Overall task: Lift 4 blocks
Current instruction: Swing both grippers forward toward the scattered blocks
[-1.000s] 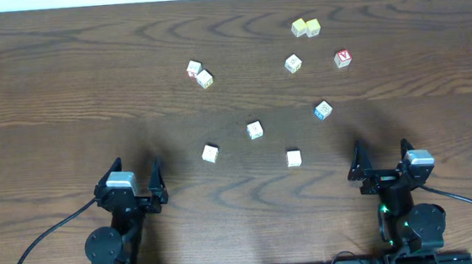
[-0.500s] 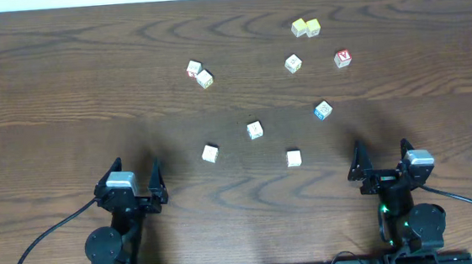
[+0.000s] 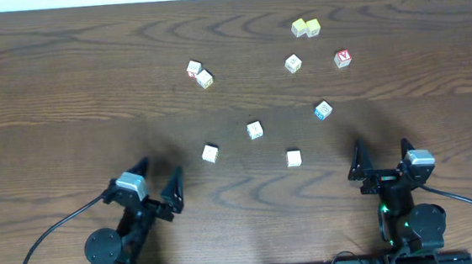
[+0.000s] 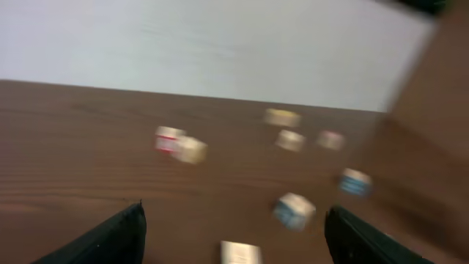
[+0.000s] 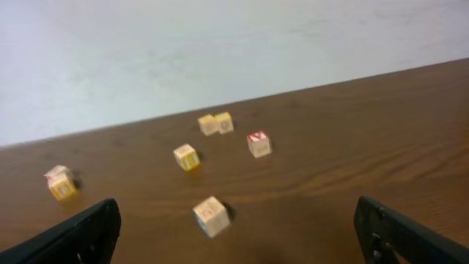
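Observation:
Four small pale blocks lie mid-table: one point(image 3: 210, 153) nearest my left gripper, one point(image 3: 254, 130) behind it, one point(image 3: 294, 158) in the middle front, and a blue-sided one point(image 3: 323, 110) to the right. My left gripper point(image 3: 159, 173) is open and empty, angled toward the nearest block. The blurred left wrist view shows that block point(image 4: 240, 253) low between the open fingers of the left gripper point(image 4: 236, 211). My right gripper point(image 3: 381, 150) stands open and empty at the front right. In its wrist view the blue-sided block point(image 5: 211, 215) lies ahead of the right gripper point(image 5: 236, 207).
Farther back lie a red-lettered cube point(image 3: 343, 58), a pale cube point(image 3: 293, 63), two yellow cubes point(image 3: 305, 28), and a red-marked cube point(image 3: 194, 69) touching a yellowish one point(image 3: 205, 79). Bare brown wood separates the blocks from both arms.
My left gripper has swung to the right and turned toward the nearest block. The right arm and all blocks have stayed put.

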Robot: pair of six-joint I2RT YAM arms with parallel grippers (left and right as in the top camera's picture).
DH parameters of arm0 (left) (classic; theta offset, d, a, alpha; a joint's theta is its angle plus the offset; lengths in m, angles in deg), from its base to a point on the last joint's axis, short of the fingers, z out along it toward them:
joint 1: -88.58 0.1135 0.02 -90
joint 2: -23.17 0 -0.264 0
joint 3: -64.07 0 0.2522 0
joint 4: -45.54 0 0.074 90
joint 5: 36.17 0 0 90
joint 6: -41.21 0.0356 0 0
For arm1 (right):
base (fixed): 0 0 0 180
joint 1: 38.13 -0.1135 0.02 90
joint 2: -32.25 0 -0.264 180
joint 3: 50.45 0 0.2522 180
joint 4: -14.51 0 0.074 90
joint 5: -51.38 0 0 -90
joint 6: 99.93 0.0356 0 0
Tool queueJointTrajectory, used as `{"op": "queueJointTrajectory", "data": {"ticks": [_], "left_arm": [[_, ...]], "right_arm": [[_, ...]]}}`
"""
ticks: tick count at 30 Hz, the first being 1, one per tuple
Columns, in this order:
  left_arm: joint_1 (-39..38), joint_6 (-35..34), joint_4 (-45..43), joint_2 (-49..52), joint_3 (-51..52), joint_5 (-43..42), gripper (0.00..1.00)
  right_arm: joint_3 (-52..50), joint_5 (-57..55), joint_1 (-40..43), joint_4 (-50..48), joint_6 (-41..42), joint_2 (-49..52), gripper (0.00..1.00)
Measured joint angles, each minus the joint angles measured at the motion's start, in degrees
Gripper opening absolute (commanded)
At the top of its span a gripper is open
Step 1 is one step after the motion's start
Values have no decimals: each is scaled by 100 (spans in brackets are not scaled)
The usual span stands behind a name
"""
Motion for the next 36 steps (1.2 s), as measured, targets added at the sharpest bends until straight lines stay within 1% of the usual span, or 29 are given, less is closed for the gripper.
{"op": "queueJointTrajectory", "data": {"ticks": [2,4,6,7,8,10,12,13,15,18,20,22,23,24,27,29,30,32,33,35,36], "left_arm": [[0,-151,-125,0,11,-442,78],[-2,-251,-492,0,28,-909,78],[0,-555,-1185,-2,26,-1521,78],[-2,-667,-1217,-2,17,-1624,78],[0,-774,-1191,0,-17,-1731,78],[0,-879,-999,37,-208,-1832,78],[11,-940,-800,181,-595,-1845,78],[26,-905,-566,365,-911,-1845,78],[66,-765,-157,684,-1388,-1840,78],[116,-304,772,1493,-2308,-1794,78],[116,164,1797,2339,-3158,-1735,78],[120,597,2903,3117,-3967,-1510,78],[118,837,3633,3644,-4540,-1300,78],[118,1010,4181,4068,-4994,-1097,78],[122,1377,5565,5305,-6354,-501,78],[122,1445,5974,5895,-6994,-365,78],[122,1434,6072,6151,-7228,-358,78],[122,1421,6131,6435,-7412,-448,78],[109,1416,6212,6583,-7451,-518,78],[-87,1276,6540,6894,-7479,-380,79],[-258,1117,6725,7044,-7506,-70,79]], "right_arm": [[0,385,0,9,538,0,99],[0,772,0,-9,1008,0,99],[0,1547,0,-61,2081,0,99],[0,1720,0,-72,2374,0,99],[0,2013,0,-94,2881,0,99],[-7,2330,0,-376,3220,9,99],[-9,2623,0,-898,3318,9,99],[-7,2793,0,-1266,3329,15,99],[17,3032,0,-1681,3351,0,99],[127,3202,0,-1676,3272,9,99],[437,3250,0,-1215,3060,70,99],[955,3215,0,-442,2780,295,99],[1346,3202,0,42,2533,531,99],[1622,3185,0,365,2404,710,99],[2889,3154,0,1875,1718,1727,99],[3729,3152,0,2730,1244,2575,99],[4192,3154,0,3379,1047,3084,99],[4885,3233,-24,4256,717,3851,99],[5353,3344,-85,4688,492,4389,99],[6116,3512,-334,5117,-13,5366,99],[6214,3526,-424,5158,-85,5534,99]]}}
